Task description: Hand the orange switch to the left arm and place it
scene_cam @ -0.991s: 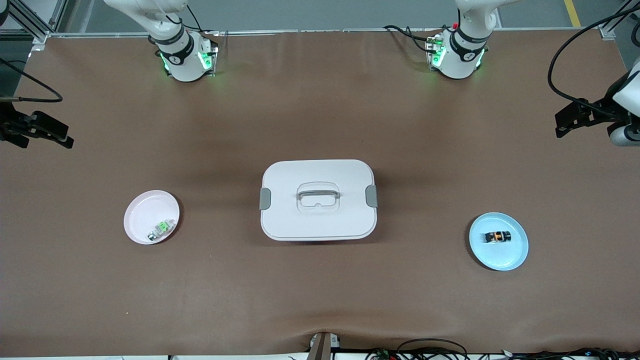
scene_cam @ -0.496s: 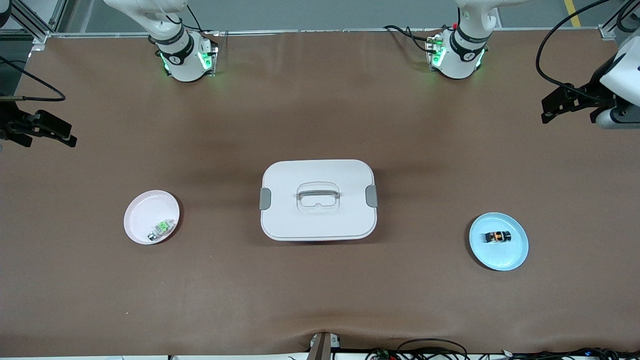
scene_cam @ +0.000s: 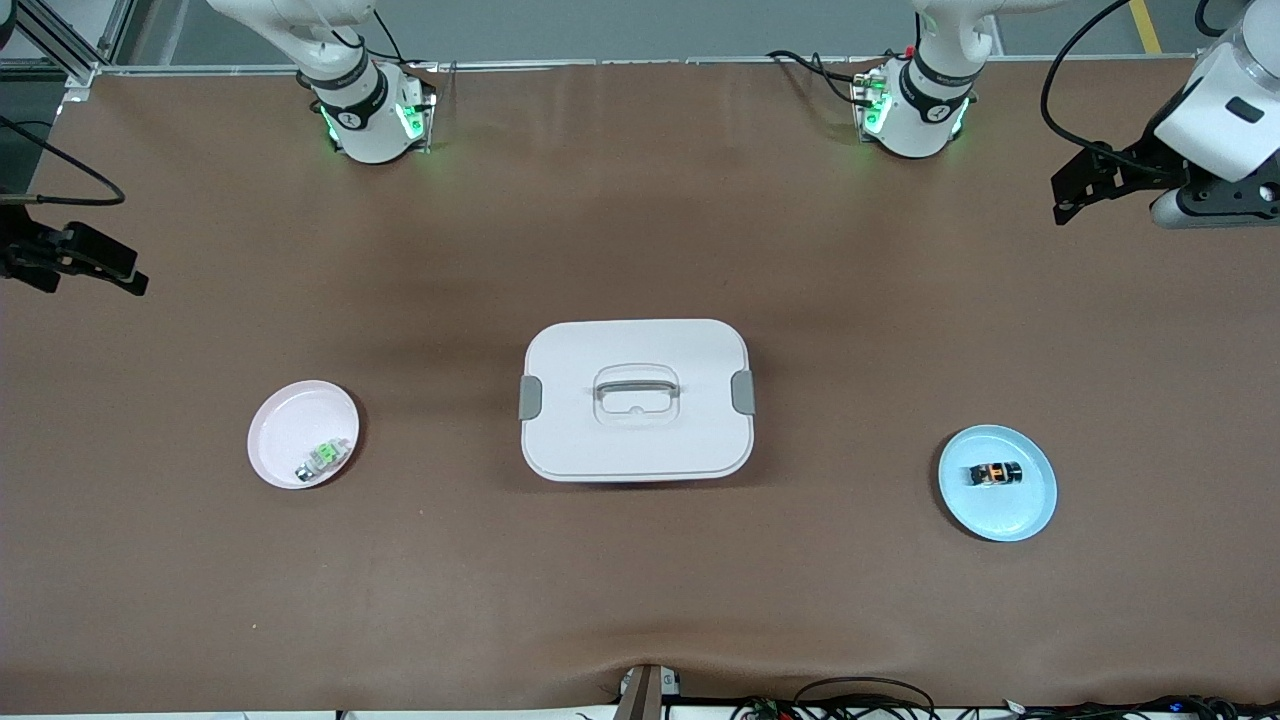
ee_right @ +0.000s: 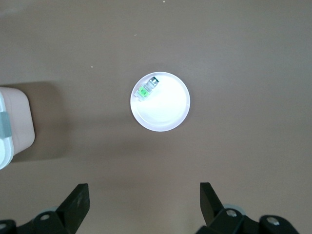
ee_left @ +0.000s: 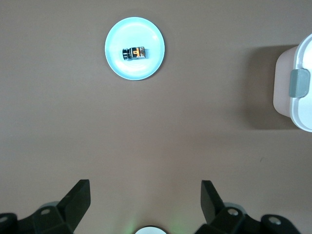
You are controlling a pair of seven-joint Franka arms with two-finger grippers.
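Both arms are white Franka arms: the right arm's base (scene_cam: 370,115) and the left arm's base (scene_cam: 915,110) are rounded white columns ringed by a black joint band, with green lights glowing at the foot and thin black cables trailing beside them. The left arm's wrist (scene_cam: 1215,125) is a white casing with a small dark mark and a silver-grey cylinder under it, fed by a looping black cable, and it ends in the black, angular left gripper (scene_cam: 1065,190). The right gripper (scene_cam: 90,262) is likewise black and blocky with a black cable, and each wrist view shows two black wedge-shaped fingers (ee_left: 78,197) (ee_right: 78,200) on dark mounts with round silver screws.
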